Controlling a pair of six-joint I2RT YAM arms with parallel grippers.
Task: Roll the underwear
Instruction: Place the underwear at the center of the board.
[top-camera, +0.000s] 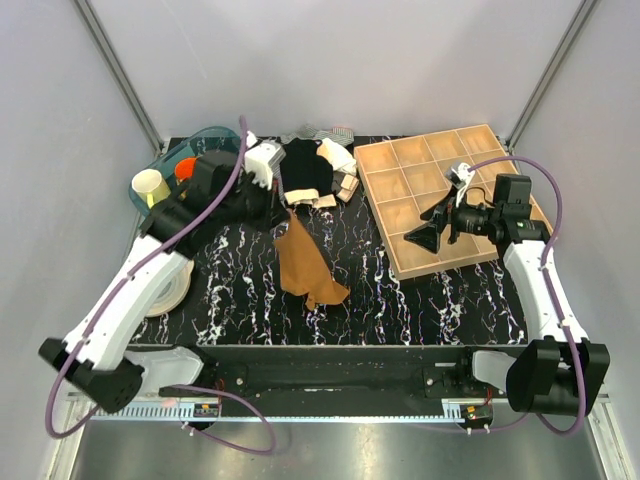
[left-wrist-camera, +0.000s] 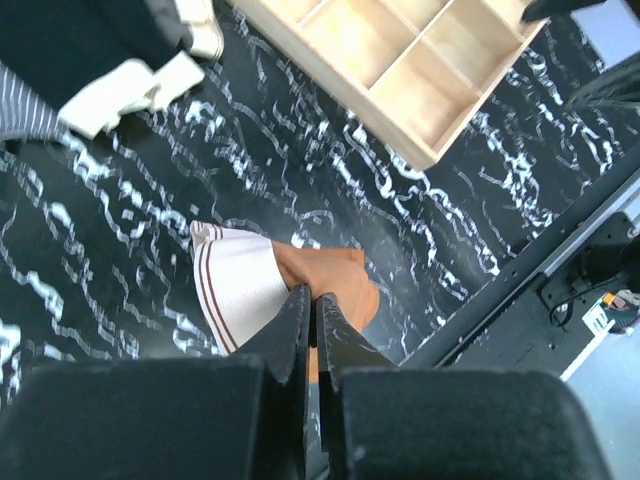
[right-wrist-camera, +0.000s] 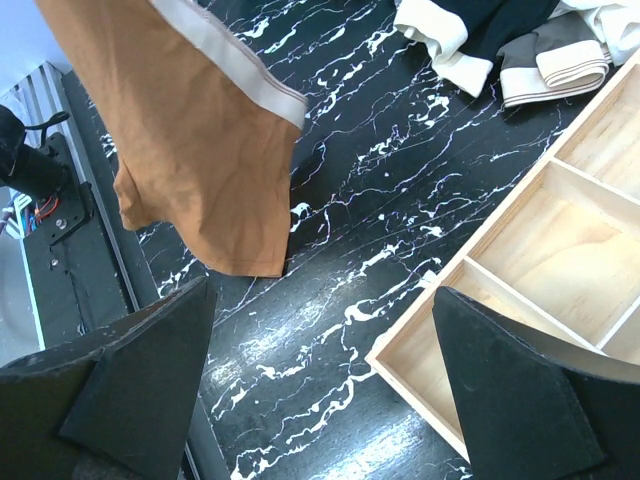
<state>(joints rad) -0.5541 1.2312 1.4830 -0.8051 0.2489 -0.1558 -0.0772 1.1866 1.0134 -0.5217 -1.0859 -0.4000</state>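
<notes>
The rust-brown fabric underwear (top-camera: 305, 265) is in the middle of the top view, a little to the left of the centre. Its upper end is pinched by the left gripper (top-camera: 281, 216), whose two fingers are pressed together on the cloth. The rest hangs down over the black table with white veins (top-camera: 240, 290); I cannot tell if the lower end touches it. In the left wrist view the pale beige waistband (left-wrist-camera: 240, 285) shows just left of the closed fingers (left-wrist-camera: 296, 330). The right gripper (top-camera: 425, 236) stands wide open and holds nothing, above the near left edge of the light wooden tray with square compartments (top-camera: 400, 185), in the right half of the frame.
</notes>
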